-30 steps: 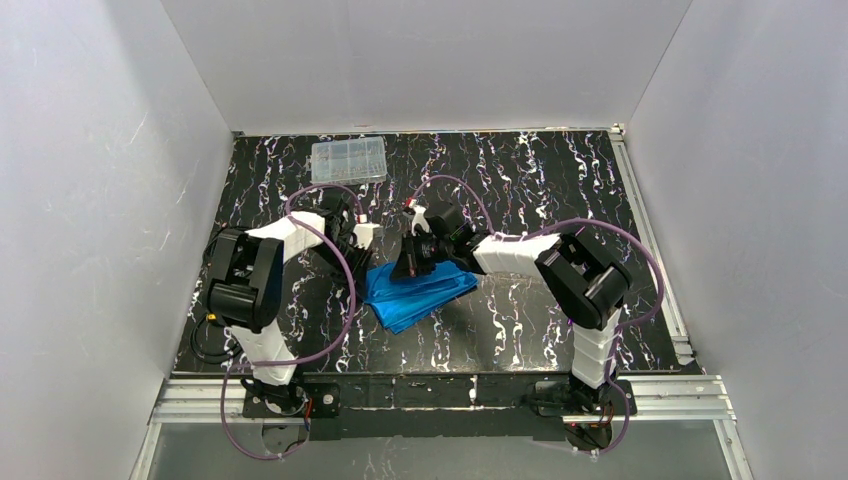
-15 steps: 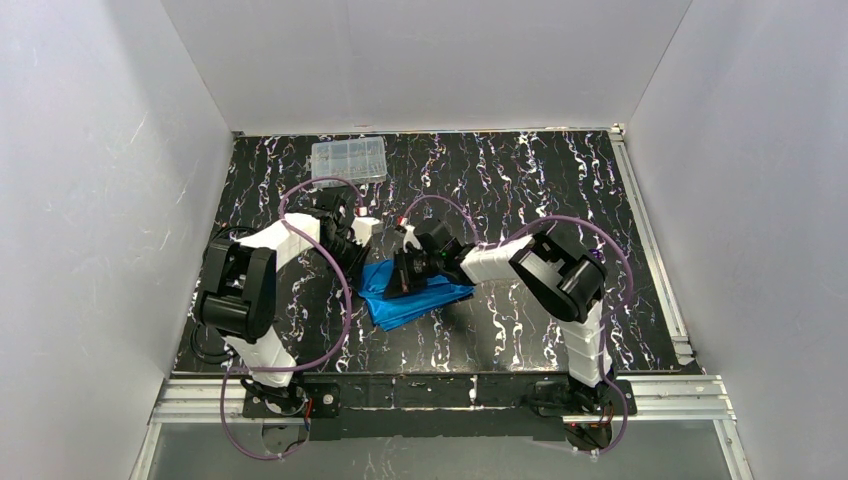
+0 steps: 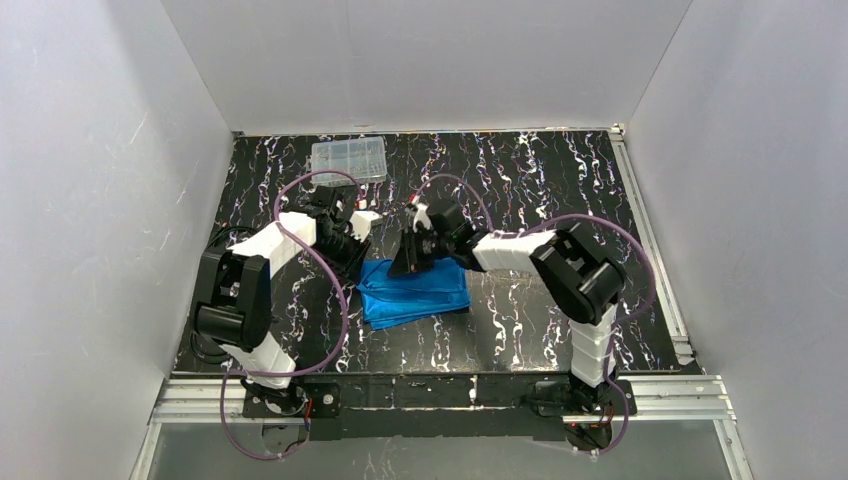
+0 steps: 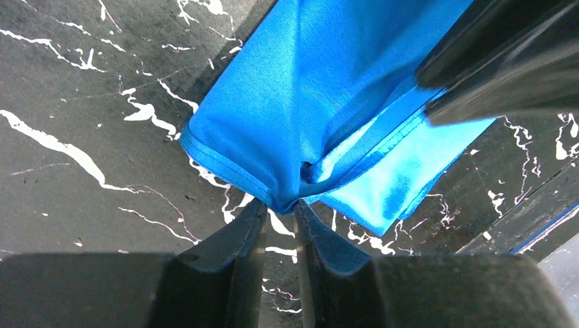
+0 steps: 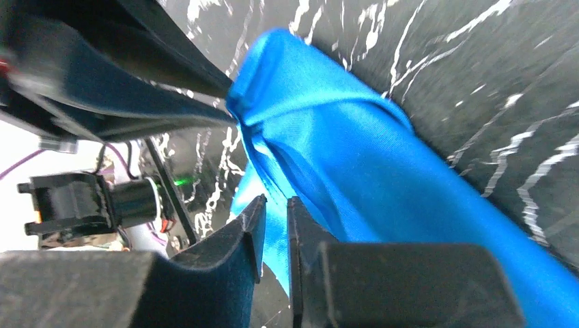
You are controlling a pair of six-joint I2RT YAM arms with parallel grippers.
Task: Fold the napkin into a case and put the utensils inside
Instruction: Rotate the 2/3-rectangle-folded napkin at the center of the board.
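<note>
Black marbled table (image 3: 560, 200) inside white walls carries the napkin (image 3: 415, 292), folded to a flat blue rectangle near the middle, between both arms. Left fingers (image 4: 232, 246) stand narrowly parted with the middle of the cloth's left edge at their tips. Right fingers (image 5: 232, 253) stand likewise, just beside them on the upper flap's near edge. Whether either pair grips cannot be told. This placement probably serves to lay the folded layers square. Clear box (image 3: 348, 158) sits well apart, far left.

Robotics laboratory test cell: plain white panel walls (image 3: 100, 200) enclose a black marbled tabletop (image 3: 560, 180), whose near edge carries an aluminium rail frame (image 3: 190, 400) with a left arm (image 3: 232, 295) and right arm (image 3: 585, 278) bolted on, trailing purple cables (image 3: 346, 305).
</note>
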